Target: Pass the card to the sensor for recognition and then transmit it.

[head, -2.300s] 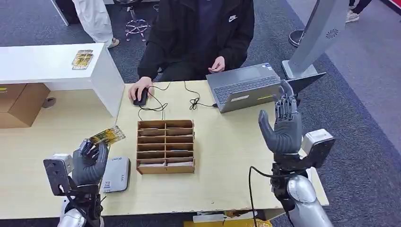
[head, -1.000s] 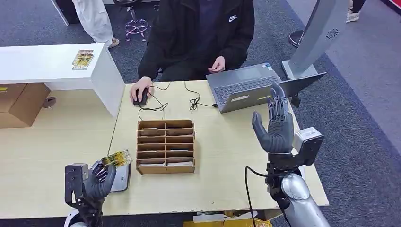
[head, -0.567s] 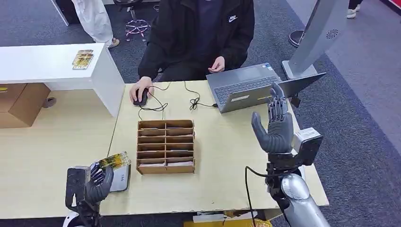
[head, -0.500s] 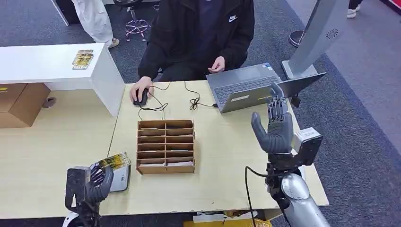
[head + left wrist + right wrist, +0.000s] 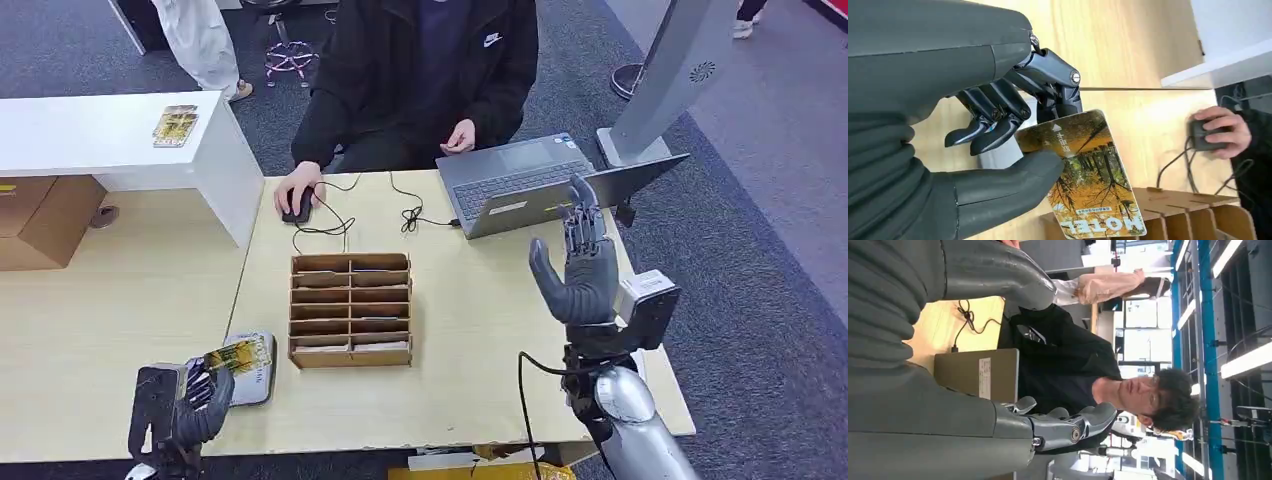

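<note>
Card [image 5: 1083, 175] pinched by left hand [image 5: 195, 400] fingers [image 5: 998, 132]; right hand [image 5: 580, 270] spread, empty.

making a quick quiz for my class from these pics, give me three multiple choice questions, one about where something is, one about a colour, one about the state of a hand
1. Where is the card?
A. in a slot of the wooden rack
B. in the left hand, over the grey card reader
C. on the laptop

2. What colour is the picture on the card?
A. mostly orange and yellow
B. plain blue
C. plain white

3. What is the right hand doing?
A. gripping the mouse
B. pressing the laptop keys
C. raised with fingers apart, holding nothing

Answers:
1. B: the left hand pinches the card between thumb and fingers above the card reader, beside the wooden rack.
2. A: the left wrist view shows autumn trees in orange and yellow on it.
3. C: the right hand stands upright above the table near the laptop; a person's hand covers the mouse.
</note>
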